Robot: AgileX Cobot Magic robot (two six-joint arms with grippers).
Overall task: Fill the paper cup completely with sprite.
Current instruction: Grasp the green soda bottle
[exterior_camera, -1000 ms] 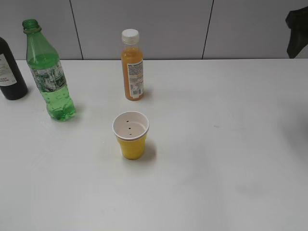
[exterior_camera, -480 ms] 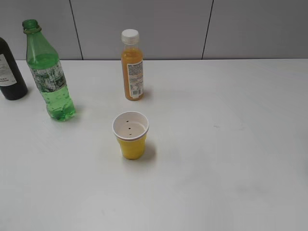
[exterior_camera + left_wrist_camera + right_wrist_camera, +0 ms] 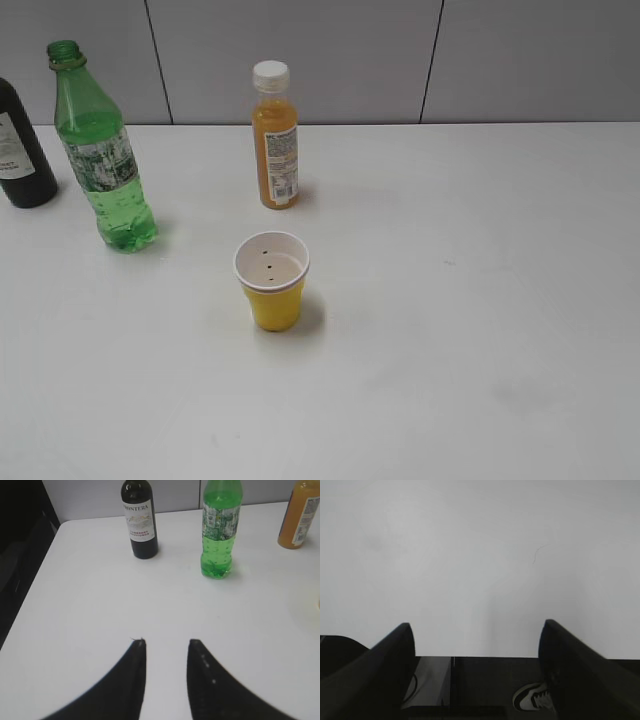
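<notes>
The yellow paper cup stands upright mid-table, its white inside marked by a few dark specks. The sprite, a green uncapped bottle, stands upright at the back left; it also shows in the left wrist view. My left gripper is part open and empty, well above bare table well short of the sprite bottle. My right gripper is open and empty over the table's near edge. Neither gripper shows in the exterior view.
An orange juice bottle with a white cap stands behind the cup, also in the left wrist view. A dark bottle with a white label stands at the far left edge, left of the sprite. The white table spans the view.
A dark arm part at the exterior view's top right corner one second ago has left the view. The cup and bottles have not moved.
</notes>
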